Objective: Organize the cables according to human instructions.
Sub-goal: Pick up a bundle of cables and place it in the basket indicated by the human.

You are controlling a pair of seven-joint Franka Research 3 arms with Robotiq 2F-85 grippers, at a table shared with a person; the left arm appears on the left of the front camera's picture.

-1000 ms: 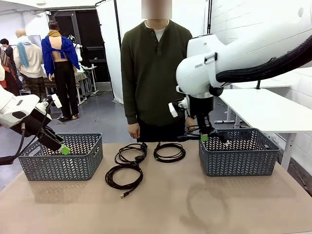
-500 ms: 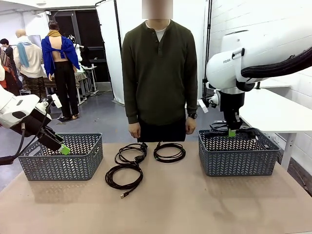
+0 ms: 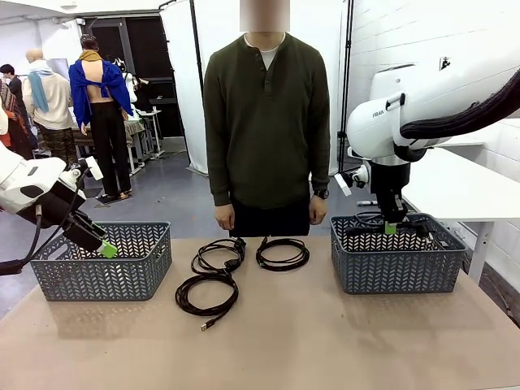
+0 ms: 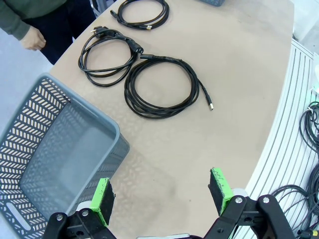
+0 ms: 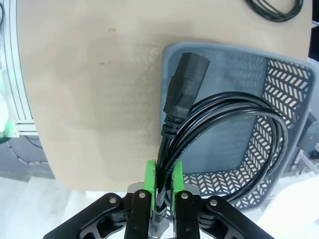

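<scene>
Three black coiled cables lie on the tan table: a near one (image 3: 180, 297) (image 4: 130, 94), a middle one (image 3: 197, 262) (image 4: 133, 48) and a far one (image 3: 282, 267) (image 4: 144, 25) in front of the person (image 3: 266, 122). A fourth cable (image 3: 367, 218) (image 5: 199, 124), with a thick plug, hangs over the right grey basket (image 3: 398, 264) (image 5: 214, 50), my right gripper (image 3: 390, 227) (image 5: 163, 181) shut on its cord. My left gripper (image 3: 108, 249) (image 4: 160, 194) stands open at the front right corner of the left grey basket (image 3: 101, 272) (image 4: 84, 102), holding nothing.
The person stands at the far edge with both hands down; one hand (image 4: 32, 39) hangs near the table's far edge. A white table (image 3: 455, 187) stands beyond the right basket. Bare tabletop (image 3: 325, 341) stretches along the near side.
My right arm has carried the held cable rightwards, from beside the person to above the right basket. The left arm and the three cables on the table have stayed still.
</scene>
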